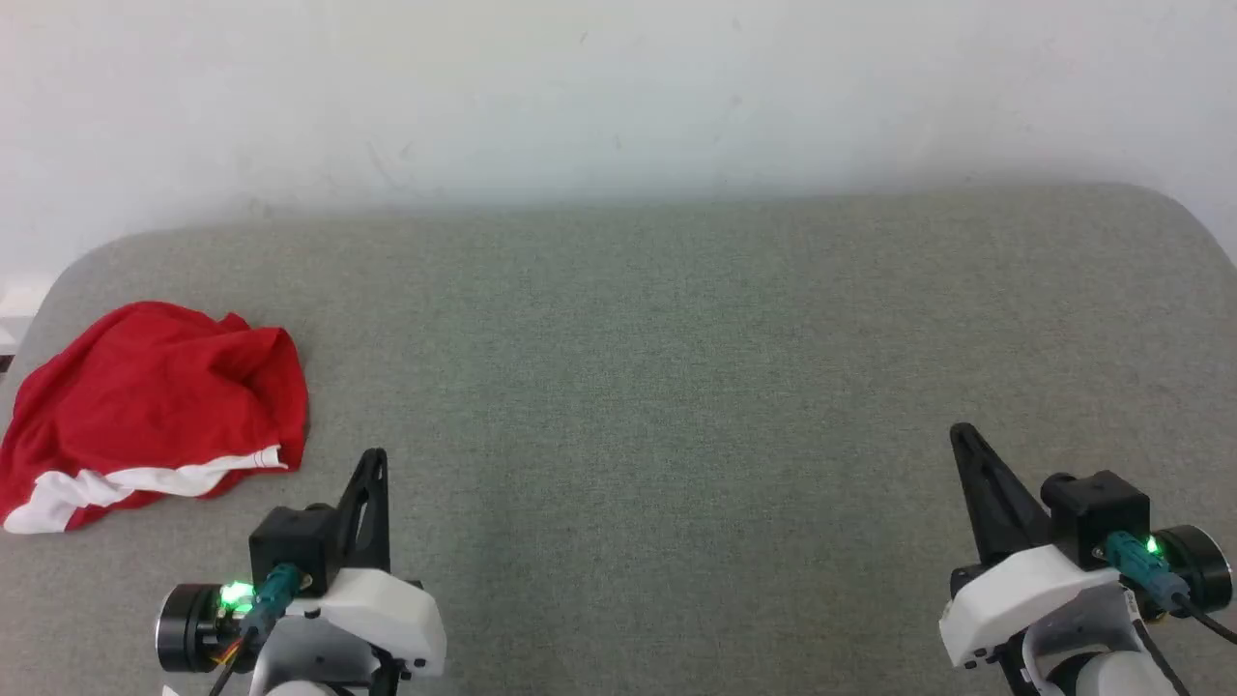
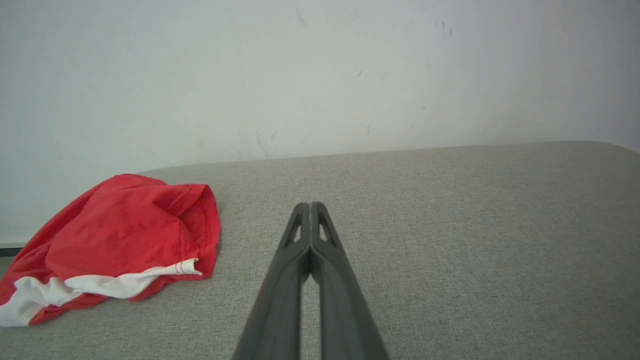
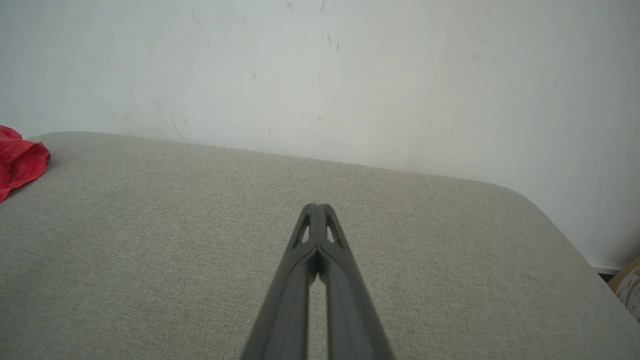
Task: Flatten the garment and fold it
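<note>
garment (image 1: 155,396) crumpled at 9 o'clock | likely light, limp; pinch white band (image 1: 145,480) | left gripper (image 1: 375,464), right gripper (image 1: 962,440) fingers pressed together, empty

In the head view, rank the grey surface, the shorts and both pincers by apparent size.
1. Grey surface, by far the largest.
2. Shorts, crumpled at its left side.
3. Left pincer and right pincer: alike, so unranked; both are nearer the camera, which flatters them.

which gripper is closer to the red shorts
The left gripper: it sits just beside the red shorts, while the right gripper is far across the grey surface.
</note>
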Controlling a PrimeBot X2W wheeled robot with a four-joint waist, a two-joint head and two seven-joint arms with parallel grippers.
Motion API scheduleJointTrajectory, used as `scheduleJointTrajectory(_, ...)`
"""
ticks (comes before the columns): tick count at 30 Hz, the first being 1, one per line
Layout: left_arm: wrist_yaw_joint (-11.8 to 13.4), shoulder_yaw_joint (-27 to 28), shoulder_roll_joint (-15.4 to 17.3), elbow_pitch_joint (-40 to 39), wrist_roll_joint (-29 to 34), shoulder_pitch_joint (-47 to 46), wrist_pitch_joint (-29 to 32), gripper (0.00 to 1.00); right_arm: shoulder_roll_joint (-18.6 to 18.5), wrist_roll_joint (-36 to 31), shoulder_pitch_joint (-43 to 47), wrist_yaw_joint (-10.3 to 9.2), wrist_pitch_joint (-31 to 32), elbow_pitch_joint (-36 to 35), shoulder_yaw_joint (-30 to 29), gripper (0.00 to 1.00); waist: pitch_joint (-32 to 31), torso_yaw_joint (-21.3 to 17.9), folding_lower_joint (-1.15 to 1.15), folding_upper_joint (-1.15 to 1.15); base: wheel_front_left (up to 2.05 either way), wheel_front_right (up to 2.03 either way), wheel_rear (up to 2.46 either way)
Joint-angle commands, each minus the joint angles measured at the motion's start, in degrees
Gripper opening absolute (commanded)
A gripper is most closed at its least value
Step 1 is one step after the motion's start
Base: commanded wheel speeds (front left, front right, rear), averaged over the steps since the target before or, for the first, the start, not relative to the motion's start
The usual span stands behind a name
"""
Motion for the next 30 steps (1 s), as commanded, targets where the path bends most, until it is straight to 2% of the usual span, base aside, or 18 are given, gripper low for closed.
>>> scheduleJointTrajectory(1,-0.5,0.2,-0.2,-0.3,0.4,-0.7,0.0,0.0,0.1,-0.4,-0.5,-0.05,0.0,-0.4,0.0,0.0,0.0,0.0,0.0,0.0,0.0,0.0,0.0)
scheduleJointTrajectory(30,-0.5,0.2,-0.2,-0.3,0.4,-0.7,0.0,0.0,0.1,-0.4,-0.5,-0.05,0.0,-0.4,0.0,0.0,0.0,0.0,0.0,0.0,0.0,0.0,0.0)
